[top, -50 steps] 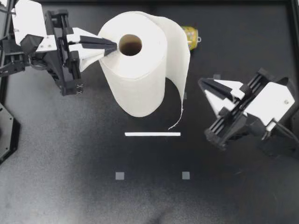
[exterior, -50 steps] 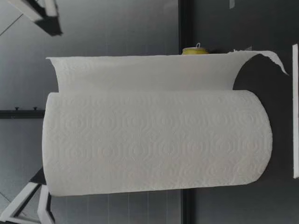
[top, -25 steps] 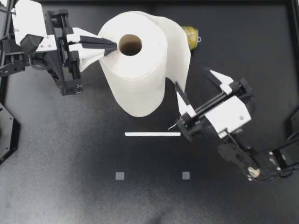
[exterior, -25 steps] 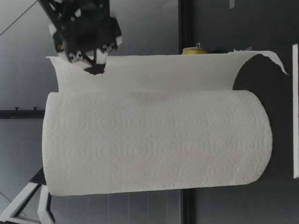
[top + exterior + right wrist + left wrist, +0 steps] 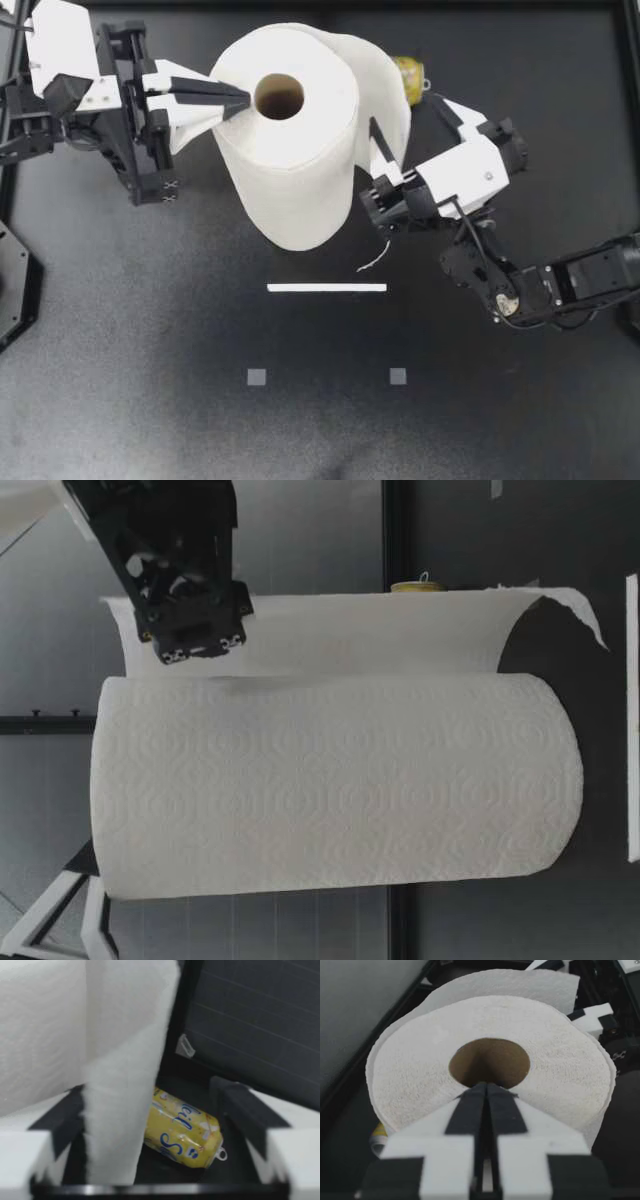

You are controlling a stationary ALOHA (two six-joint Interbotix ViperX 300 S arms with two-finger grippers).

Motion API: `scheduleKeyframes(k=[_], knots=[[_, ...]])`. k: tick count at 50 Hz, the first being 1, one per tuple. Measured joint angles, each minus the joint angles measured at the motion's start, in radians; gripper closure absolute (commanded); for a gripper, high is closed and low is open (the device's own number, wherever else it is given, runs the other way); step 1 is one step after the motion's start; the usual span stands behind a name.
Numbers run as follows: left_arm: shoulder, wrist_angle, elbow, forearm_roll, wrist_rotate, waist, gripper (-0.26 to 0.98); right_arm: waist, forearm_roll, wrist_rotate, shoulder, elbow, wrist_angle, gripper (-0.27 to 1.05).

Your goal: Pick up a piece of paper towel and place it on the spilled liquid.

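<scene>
Roll (image 5: 292, 180) one, can (image 5: 408, 73) one; left claw (image 5: 244, 100) closed, right claw (image 5: 403, 114) spread.

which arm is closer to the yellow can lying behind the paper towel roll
Right. My right arm has its open jaws straddling the loose white sheet, the yellow metal can just ahead. My left arm is across the white paper towel roll.
</scene>
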Motion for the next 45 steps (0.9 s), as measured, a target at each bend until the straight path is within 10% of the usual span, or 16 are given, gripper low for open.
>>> scheduleKeyframes(k=[19, 45], knots=[[0.02, 0.0, -0.009, -0.005, -0.008, 0.0, 0.68, 0.002, 0.002, -0.002, 0.002, -0.006, -0.02, 0.85], [0.023, 0.044, -0.009, -0.014, -0.02, 0.0, 0.68, 0.049, 0.11, 0.021, 0.002, 0.048, -0.032, 0.87]])
